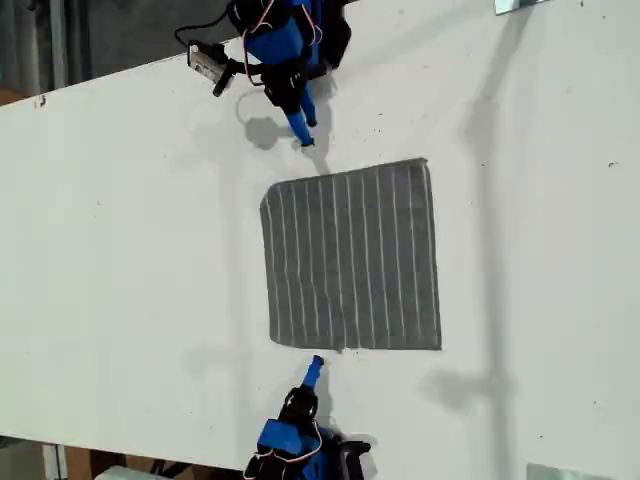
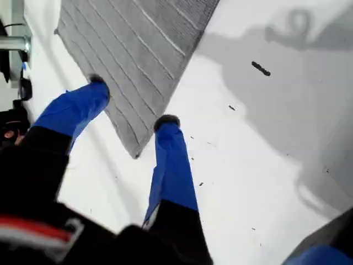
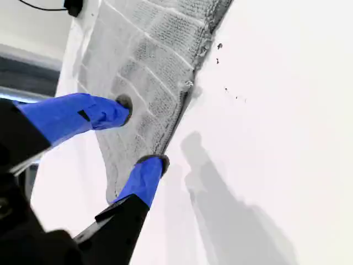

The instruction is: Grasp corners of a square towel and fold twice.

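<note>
On the white table the towel lies flat, mid-scene in the exterior view — looks like a single layer, so prob. no fold done yet; both folds left. My first gripper has jaws apart over one corner, not clamped. My second gripper — jaws also apart, straddling the towel's edge near another corner. Grasping comes next, I'd judge.
</note>
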